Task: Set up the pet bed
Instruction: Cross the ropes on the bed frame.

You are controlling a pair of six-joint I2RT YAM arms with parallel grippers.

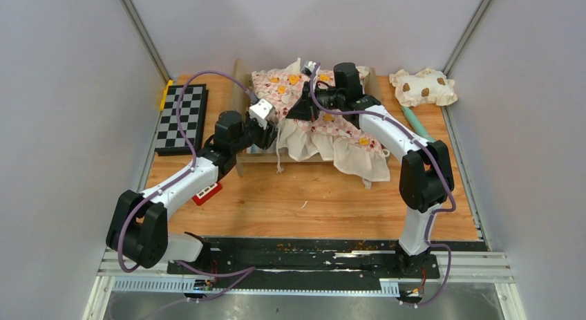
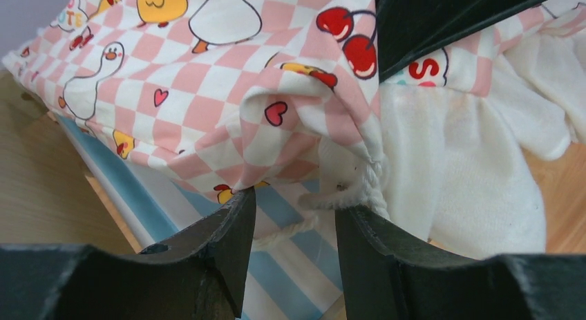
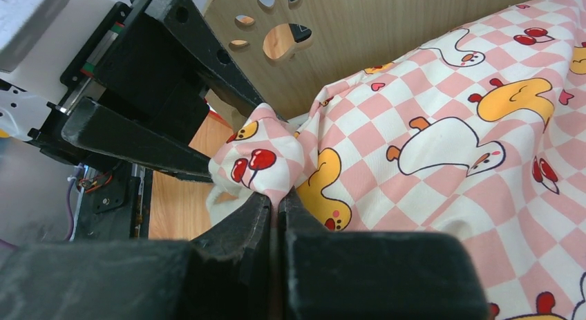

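Wooden table (image 1: 311, 202) holds one pet bed (image 3: 387, 23), one cushion (image 3: 428, 147), one pillow (image 1: 423, 87).

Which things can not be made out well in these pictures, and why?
Base of the pet bed: top view, covered by the cushion; left wrist view shows only a strip.
The headboard: right wrist view, cut by the top edge.
The teal object: top view, partly behind the right arm.
The red item: top view, partly under the left arm.

The left arm (image 1: 181, 185) and right arm (image 1: 394, 130) had white shells between matte-black joint housings, each trailing a thin lilac cable (image 1: 207, 72). A small red label (image 1: 207, 193) sat at the left forearm's five o'clock; the left gripper (image 2: 294, 206) was matte black.
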